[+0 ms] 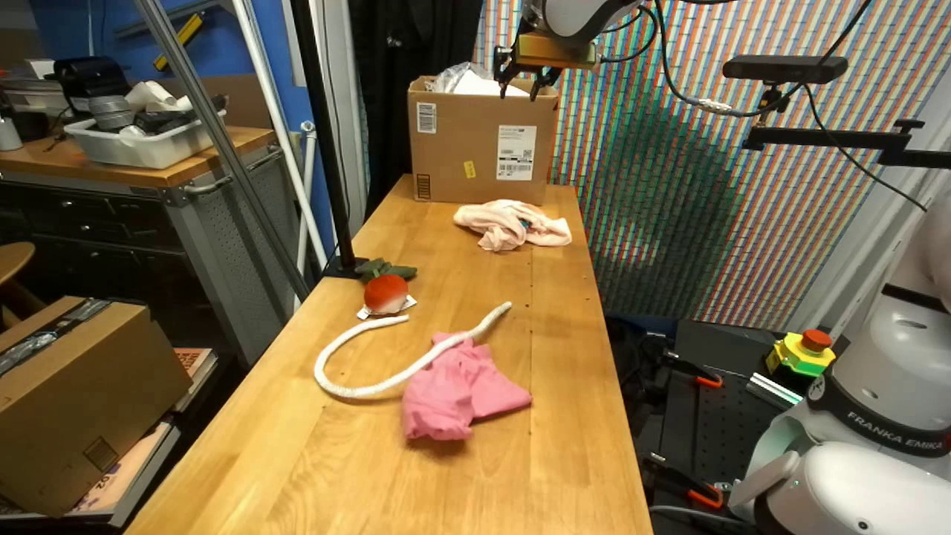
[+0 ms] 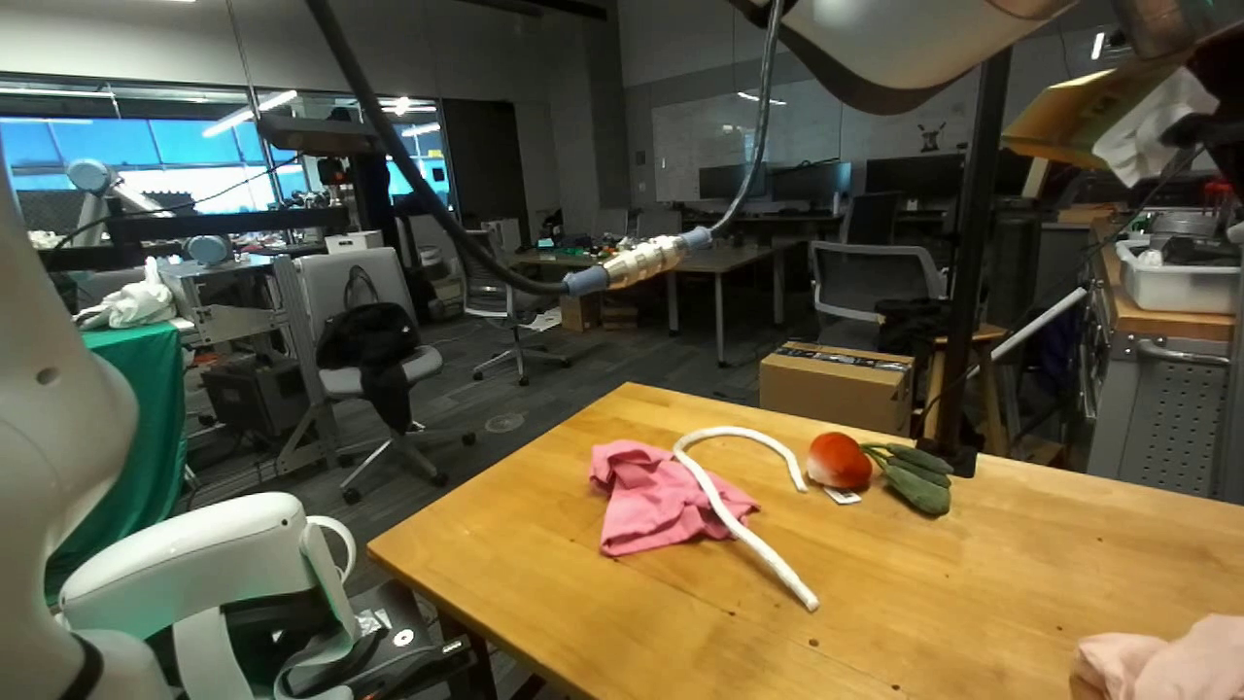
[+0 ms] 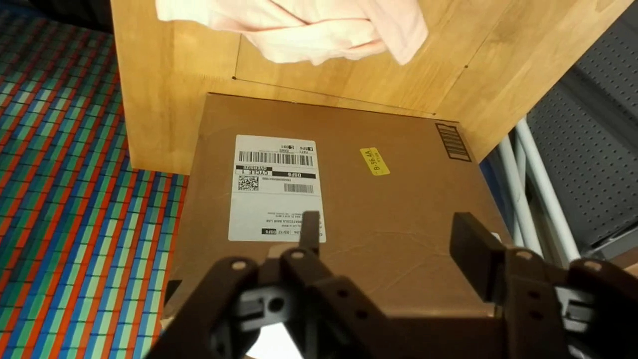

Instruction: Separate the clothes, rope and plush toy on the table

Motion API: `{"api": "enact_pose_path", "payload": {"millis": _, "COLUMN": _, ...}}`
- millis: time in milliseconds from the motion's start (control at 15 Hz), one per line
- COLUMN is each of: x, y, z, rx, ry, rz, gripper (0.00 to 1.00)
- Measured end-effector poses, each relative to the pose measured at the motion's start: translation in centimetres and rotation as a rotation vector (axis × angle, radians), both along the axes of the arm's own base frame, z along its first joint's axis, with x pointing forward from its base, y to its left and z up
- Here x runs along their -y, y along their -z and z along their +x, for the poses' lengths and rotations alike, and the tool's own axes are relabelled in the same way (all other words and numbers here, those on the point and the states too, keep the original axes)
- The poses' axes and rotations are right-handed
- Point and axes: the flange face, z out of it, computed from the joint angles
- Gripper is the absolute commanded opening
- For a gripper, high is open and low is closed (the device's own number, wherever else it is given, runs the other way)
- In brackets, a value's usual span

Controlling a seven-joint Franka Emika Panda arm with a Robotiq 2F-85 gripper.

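The clothes, a crumpled pink garment (image 1: 438,401), lie on the wooden table in both exterior views. Across the garment (image 2: 646,501) runs the cream-white rope (image 1: 371,388), curving away in a hook; its straight end (image 2: 768,556) reaches past the fabric. Near that hook sits the plush toy (image 1: 386,292), red and white with green leaves, apart from the garment. A pale pink cloth (image 1: 513,225) is bunched up at the far end, also in the wrist view (image 3: 309,35). My gripper (image 1: 518,94) hangs high by the cardboard box, fingers (image 3: 476,259) spread, nothing between them.
The cardboard box (image 1: 468,148), with plastic and white material at its top, stands on the table's far end behind the pale cloth. A black pole (image 1: 319,126) rises at the table edge close to the plush toy. A red stop button (image 1: 816,340) is beside the robot base.
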Motion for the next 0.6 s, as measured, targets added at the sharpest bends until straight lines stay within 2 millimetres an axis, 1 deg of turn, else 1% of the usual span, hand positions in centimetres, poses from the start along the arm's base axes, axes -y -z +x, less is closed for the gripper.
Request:
{"api": "enact_pose_path", "payload": {"millis": 67, "x": -0.7, "y": 0.3, "z": 0.1, "rx": -0.003, "ry": -0.009, "rz": 0.016, "gripper": 1.0}}
{"api": "enact_pose_path", "payload": {"millis": 200, "x": -3.2, "y": 1.5, "z": 0.5, "rx": -0.02, "ry": -0.061, "rz": 0.081, "gripper": 1.0}}
{"api": "enact_pose_path", "payload": {"millis": 400, "x": -8.9, "y": 3.5, "z": 0.8, "rx": -0.086, "ry": -0.197, "rz": 0.179, "gripper": 1.0}}
{"api": "enact_pose_path", "payload": {"millis": 600, "x": -14.5, "y": 5.7, "z": 0.2, "rx": -0.184, "ry": -0.337, "rz": 0.247, "gripper": 1.0}}
